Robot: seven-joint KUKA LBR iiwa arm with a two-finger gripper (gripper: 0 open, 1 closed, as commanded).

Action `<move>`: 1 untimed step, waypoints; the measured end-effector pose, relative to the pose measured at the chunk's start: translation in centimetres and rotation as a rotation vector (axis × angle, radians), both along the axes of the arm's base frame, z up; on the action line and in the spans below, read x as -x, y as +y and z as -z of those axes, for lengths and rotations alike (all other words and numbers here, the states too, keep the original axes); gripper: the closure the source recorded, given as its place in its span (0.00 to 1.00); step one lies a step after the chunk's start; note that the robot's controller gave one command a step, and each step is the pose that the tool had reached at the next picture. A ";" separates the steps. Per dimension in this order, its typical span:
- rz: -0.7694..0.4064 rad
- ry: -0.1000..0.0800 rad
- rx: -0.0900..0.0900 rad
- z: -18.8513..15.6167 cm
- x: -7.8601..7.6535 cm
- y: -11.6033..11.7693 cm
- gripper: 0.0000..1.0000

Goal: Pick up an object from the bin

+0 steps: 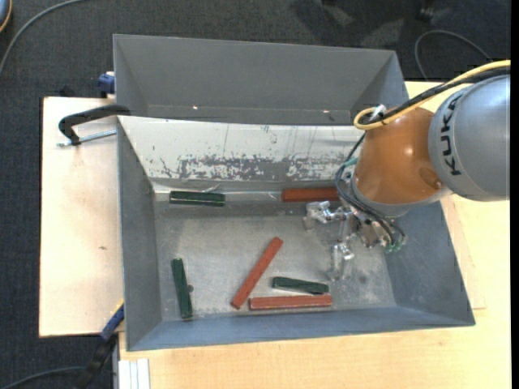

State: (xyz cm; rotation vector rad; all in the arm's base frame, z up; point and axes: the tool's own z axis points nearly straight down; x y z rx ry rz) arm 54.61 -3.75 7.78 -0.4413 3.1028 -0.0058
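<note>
Six slim, flat-sided bars lie loose on the scuffed floor of the grey metal bin [138,241], three brick-red and three dark green. The slanted brick-red bar [257,272] lies mid-floor. To its right hangs the bare-metal hand [341,254], under the arm's glossy orange cover [397,164]; whether it is open or closed cannot be told. Nearest the hand, at its upper left, lies a brick-red bar. A level brick-red bar [290,302] lies beside the slanted bar's lower end.
</note>
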 end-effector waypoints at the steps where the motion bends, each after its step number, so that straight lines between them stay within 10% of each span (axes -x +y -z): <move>1: 0.119 -0.003 0.000 -1.2 -3.5 -8.5 0.00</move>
